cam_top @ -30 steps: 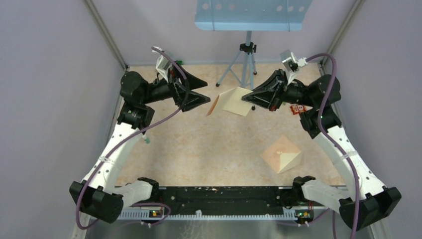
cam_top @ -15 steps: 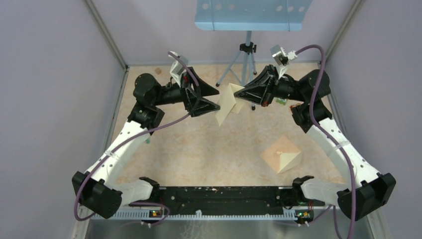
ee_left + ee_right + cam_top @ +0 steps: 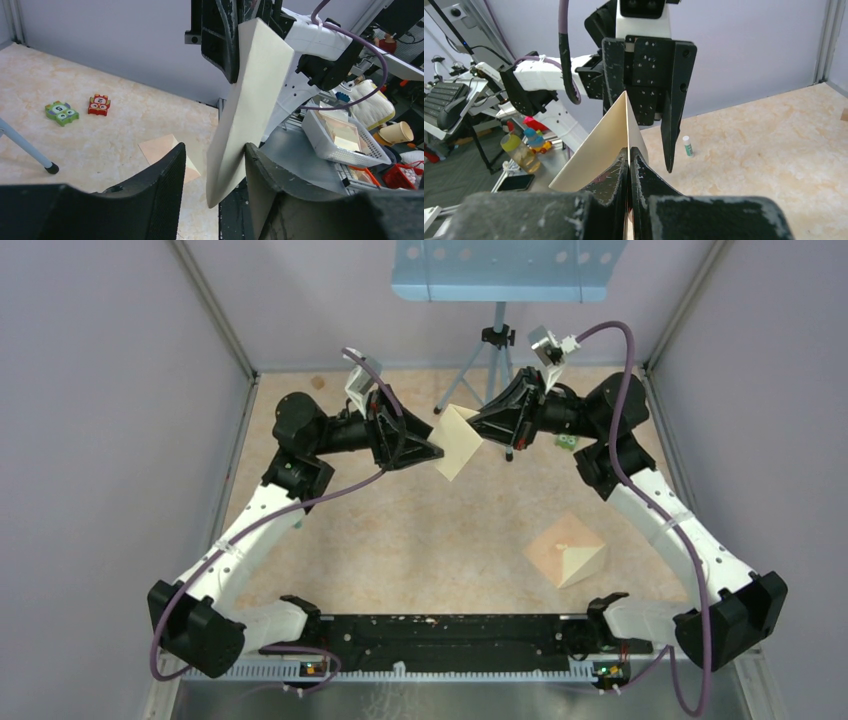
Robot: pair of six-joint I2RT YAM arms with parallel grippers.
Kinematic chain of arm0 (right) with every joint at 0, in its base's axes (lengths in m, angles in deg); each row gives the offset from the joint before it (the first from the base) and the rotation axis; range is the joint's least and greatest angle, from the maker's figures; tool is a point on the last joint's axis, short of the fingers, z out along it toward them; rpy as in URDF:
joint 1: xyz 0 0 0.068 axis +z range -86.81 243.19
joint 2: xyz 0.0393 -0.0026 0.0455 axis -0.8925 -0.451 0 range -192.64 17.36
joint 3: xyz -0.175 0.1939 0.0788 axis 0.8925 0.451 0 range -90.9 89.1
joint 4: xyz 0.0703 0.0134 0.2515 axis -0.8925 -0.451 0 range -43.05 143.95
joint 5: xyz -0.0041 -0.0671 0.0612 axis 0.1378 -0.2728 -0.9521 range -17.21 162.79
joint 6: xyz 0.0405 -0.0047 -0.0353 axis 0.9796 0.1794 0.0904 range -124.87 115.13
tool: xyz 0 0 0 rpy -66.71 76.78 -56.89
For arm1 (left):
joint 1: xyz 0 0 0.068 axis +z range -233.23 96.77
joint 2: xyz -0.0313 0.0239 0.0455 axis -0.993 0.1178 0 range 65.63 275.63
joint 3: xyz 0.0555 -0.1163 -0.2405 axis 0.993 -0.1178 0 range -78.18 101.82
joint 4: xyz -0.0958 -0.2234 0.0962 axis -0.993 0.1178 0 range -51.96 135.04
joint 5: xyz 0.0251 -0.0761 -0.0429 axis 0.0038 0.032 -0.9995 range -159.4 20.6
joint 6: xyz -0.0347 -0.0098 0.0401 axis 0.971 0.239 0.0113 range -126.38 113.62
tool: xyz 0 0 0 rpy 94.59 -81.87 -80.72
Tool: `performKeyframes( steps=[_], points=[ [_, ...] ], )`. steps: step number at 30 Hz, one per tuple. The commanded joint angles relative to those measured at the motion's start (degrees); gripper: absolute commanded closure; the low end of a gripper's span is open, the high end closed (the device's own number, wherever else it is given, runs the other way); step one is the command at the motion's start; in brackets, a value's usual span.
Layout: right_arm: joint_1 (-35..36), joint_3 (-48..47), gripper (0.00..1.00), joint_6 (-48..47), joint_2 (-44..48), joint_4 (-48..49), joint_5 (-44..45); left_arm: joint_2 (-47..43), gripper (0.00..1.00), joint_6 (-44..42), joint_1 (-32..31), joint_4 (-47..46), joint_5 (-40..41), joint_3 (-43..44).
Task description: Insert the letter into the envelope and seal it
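Top view: the letter (image 3: 458, 441) hangs in the air over the far part of the desk (image 3: 400, 530), between the two arms. The right jaws are pinched on its upper right edge, and the left jaws meet its left side. The envelope (image 3: 566, 551) lies flat on the desk at near right, well apart from the letter.

Left wrist: the left jaws stand wide apart with the letter's lower end between them, unclamped.

Right wrist: the right jaws are closed tight on the letter's edge. The left jaws opposite are spread either side of it.
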Motion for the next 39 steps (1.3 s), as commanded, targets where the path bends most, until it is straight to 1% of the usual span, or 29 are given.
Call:
performKeyframes(
  steps=[1, 7, 9, 11, 13, 17, 19, 20, 21, 22, 24, 25, 26, 27, 28, 30, 32, 34, 36, 37, 39],
  points=[
    [0.7, -3.7, 1.0, -1.0, -0.3, 1.2, 0.0, -1.0, 0.51, 0.7, -0.2, -4.2, -1.6, -1.1],
    [1.1, -4.3, 1.0, -1.0, -1.4, 0.5, -0.2, -1.5, 0.64, 1.4, -0.3, -5.2, -1.9, -1.4],
    [1.5, -4.2, 1.0, -1.3, -1.7, 0.1, 0.2, -1.4, 0.65, 1.5, -0.2, -5.5, -2.2, -1.3],
    [1.7, -3.9, 1.0, -1.5, -1.9, -0.3, 0.6, -1.2, 0.7, 1.6, -0.3, -5.6, -2.6, -1.0],
    [1.7, -3.6, 1.0, -1.6, -2.0, -0.5, 0.9, -1.3, 0.72, 1.6, -0.3, -5.6, -2.5, -1.1],
    [1.7, -3.6, 1.0, -1.9, -2.0, -1.3, 1.6, -1.1, 0.85, 1.8, -0.2, -5.6, -2.1, -1.2],
    [1.7, -4.0, 1.0, -2.7, -2.1, -2.9, 2.6, -1.1, 0.97, 2.1, -0.3, -6.0, -1.9, -1.4],
    [1.7, -4.3, 1.0, -3.4, -2.0, -4.3, 3.9, -1.0, 1.0, 2.3, -0.3, -6.2, -1.5, -1.5],
    [1.7, -4.6, 0.9, -4.3, -1.9, -6.3, 6.0, -1.1, 1.0, 2.4, -0.3, -6.1, -0.6, -1.7],
    [1.7, -5.0, 0.72, -5.6, -1.3, -9.0, 9.0, -1.1, 1.0, 2.6, -0.2, -5.9, 0.6, -1.9],
    [1.7, -5.6, 0.4, -8.2, 0.0, -13.7, 15.5, -1.6, 1.0, 2.6, 0.1, -4.3, 4.5, -2.3],
    [1.6, -5.6, 0.29, -8.8, 0.9, -15.7, 19.1, -1.7, 1.0, 3.3, 0.5, -4.1, 6.0, -2.5],
    [1.3, -5.5, 0.21, -9.2, 1.8, -17.4, 23.1, -1.8, 1.0, 4.5, 0.8, -5.0, 6.7, -2.8],
    [0.8, -5.0, 0.16, -8.9, 2.9, -18.5, 26.4, -1.8, 1.0, 5.6, 1.0, -5.8, 7.6, -3.2],
    [-0.3, -4.2, 0.14, -7.7, 3.9, -18.8, 28.7, -2.0, 1.0, 6.7, 1.3, -6.6, 8.1, -3.5],
    [-4.2, -1.0, 0.11, -2.9, 6.3, -16.4, 30.0, -2.2, 1.0, 8.6, 1.6, -7.8, 8.8, -3.9],
    [-8.9, 3.4, 0.09, 3.2, 8.9, -11.4, 29.3, -2.1, 1.0, 10.3, 1.7, -9.2, 8.9, -3.9],
    [-11.6, 7.8, 0.07, 7.4, 11.4, -4.3, 27.1, -1.7, 1.0, 12.2, 1.7, -11.4, 8.5, -3.9],
    [-11.6, 8.9, 0.06, 8.6, 10.9, -1.4, 23.2, -1.1, 1.0, 14.4, 1.7, -14.0, 7.6, -4.0],
    [-11.3, 9.7, 0.06, 10.5, 10.3, 2.2, 20.0, -0.7, 1.0, 15.4, 1.7, -14.9, 7.4, -4.0],
    [-10.3, 11.3, 0.06, 13.7, 9.5, 8.2, 17.9, 0.2, 1.0, 17.0, 1.7, -16.4, 7.0, -3.9]
  ],
)
